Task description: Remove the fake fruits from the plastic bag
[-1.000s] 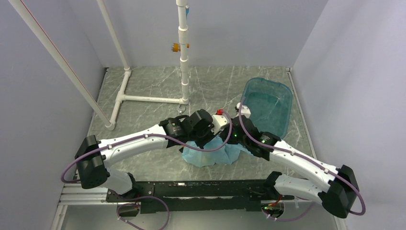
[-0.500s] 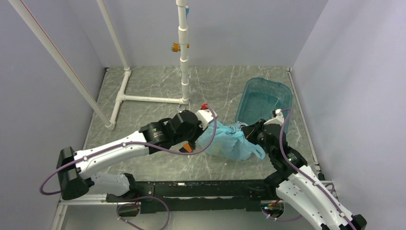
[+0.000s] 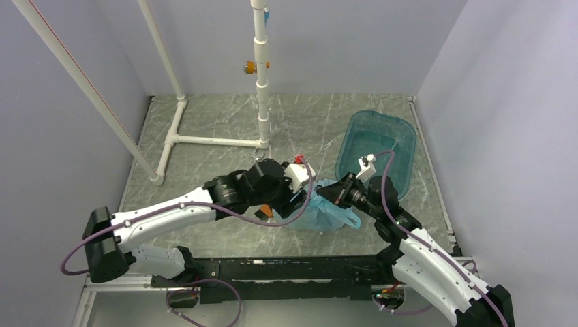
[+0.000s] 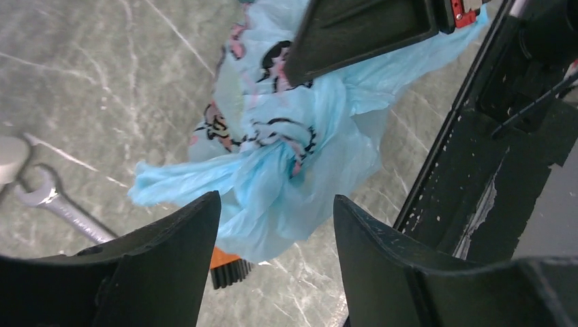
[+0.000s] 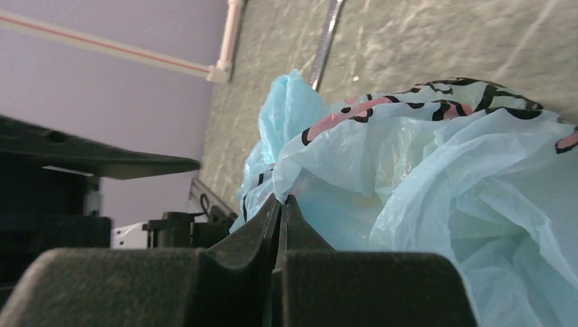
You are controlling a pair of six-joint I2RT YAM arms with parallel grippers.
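Left fingers (image 4: 170, 252) released over the plastic bag (image 4: 286, 170), which lies slumped on the desk (image 3: 218, 129); right fingers (image 5: 238, 266) clenched on its film. Thin, limp, slick, light: grab a bunched fold or bottom corner, not flat film. Fake fruits not visible, presumably inside; teal tub (image 3: 382, 146) beyond.

The left arm (image 3: 170, 208) and right arm (image 3: 436, 262) have white shells, black joint housings and a looping purple cable (image 3: 66, 259) each; behind the left gripper (image 4: 274, 204) jaws' matte black wedge fingers (image 4: 170, 252) sits a red tab (image 3: 298, 159).
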